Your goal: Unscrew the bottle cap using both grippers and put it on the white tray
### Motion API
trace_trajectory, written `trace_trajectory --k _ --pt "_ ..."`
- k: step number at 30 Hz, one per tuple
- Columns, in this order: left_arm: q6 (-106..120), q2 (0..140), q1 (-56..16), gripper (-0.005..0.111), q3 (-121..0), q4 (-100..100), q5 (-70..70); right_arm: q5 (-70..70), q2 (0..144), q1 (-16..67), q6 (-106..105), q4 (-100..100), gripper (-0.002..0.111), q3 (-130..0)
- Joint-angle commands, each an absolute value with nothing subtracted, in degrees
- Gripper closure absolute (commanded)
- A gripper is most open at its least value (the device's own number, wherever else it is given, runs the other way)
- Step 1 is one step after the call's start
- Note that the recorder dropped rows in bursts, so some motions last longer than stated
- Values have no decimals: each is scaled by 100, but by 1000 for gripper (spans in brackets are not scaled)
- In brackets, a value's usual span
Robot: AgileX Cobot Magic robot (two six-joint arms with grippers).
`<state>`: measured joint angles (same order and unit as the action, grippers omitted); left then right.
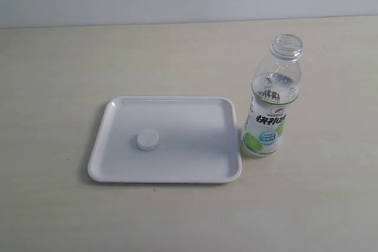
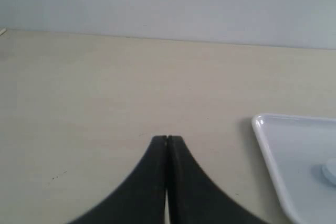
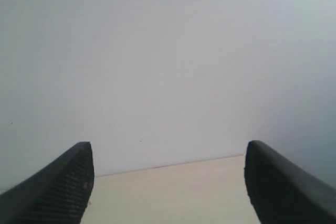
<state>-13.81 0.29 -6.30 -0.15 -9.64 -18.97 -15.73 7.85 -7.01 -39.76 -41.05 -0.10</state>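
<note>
Left black gripper (image 2: 167,144) clenched on nothing. Small round white plastic cap (image 1: 148,140) lies left of centre in the flat rectangular white plastic tray (image 1: 195,140). Clear plastic bottle (image 1: 269,110), uncapped, stands just off the tray's right edge; green-and-white label's dark characters unreadable. Right black gripper (image 3: 168,182) released, empty

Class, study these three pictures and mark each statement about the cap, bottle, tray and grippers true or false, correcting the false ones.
1. The bottle cap lies on the white tray, off the bottle. True.
2. The bottle lies on its side. False: it stands upright beside the tray.
3. The left gripper is shut. True.
4. The right gripper is shut on the cap. False: its jaws stand open and empty.
</note>
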Motion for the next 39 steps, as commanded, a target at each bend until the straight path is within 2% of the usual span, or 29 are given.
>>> trace_trajectory --k 1,11,16,22,34,39 --pt "-1371 0 -662 107 0 -982 -1873 -1279 481 -836 -4038 -4094 34 0" --pt "-1371 0 -662 107 0 -982 -1873 -907 477 -836 -3889 -3863 34 0" --pt "-1371 0 -662 107 0 -982 -1873 -625 477 -870 -1804 -1513 34 0" --pt "-1371 0 -662 107 0 -982 -1873 185 123 -1211 -678 -497 34 0" --pt "-1371 0 -662 107 0 -982 -1873 1609 0 -1240 -227 169 34 0" --pt "-1371 0 -662 107 0 -982 -1873 1609 0 -1240 -37 169 34 0"
